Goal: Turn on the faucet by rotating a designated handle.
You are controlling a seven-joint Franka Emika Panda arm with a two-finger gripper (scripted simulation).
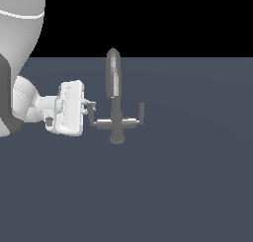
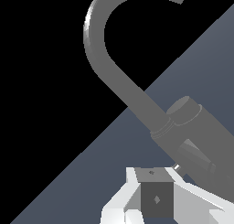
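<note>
Faucet (image 1: 114, 95): a small grey metal fixture standing on the dark blue-grey floor (image 1: 188, 186), a little left of centre in the exterior view and toward the far part of the surface. Its tall spout ends in a rounded tip that rises just above the line where the floor meets the black backdrop.

Spout up close: in the wrist view the faucet (image 2: 119, 77) shows as a thick grey pipe that curves over in a hook at its upper end.

Crossbar: a short horizontal bar low on the stem, with an upturned tip at each end, sitting just above the round base.

Handle (image 1: 95, 118): the crossbar's half on the exterior view's left, a thin L-shaped arm whose stubby tip points upward. It lies right beside the robot's fingers.

Handle in the wrist view: I cannot pick it out with any certainty among the grey parts there.

Arm: the white Panda comes in from the exterior view's left, wrist level, hand pointed toward the faucet.

Gripper (image 1: 89, 106): its small white fingers sit at the handle's upright tip, very close or touching; I cannot tell which.

Gripper seen from the wrist (image 2: 155, 191): white finger bodies flank a dark grey block.

Pincer state: whether the fingers are spread or pressed together I cannot tell.
</note>
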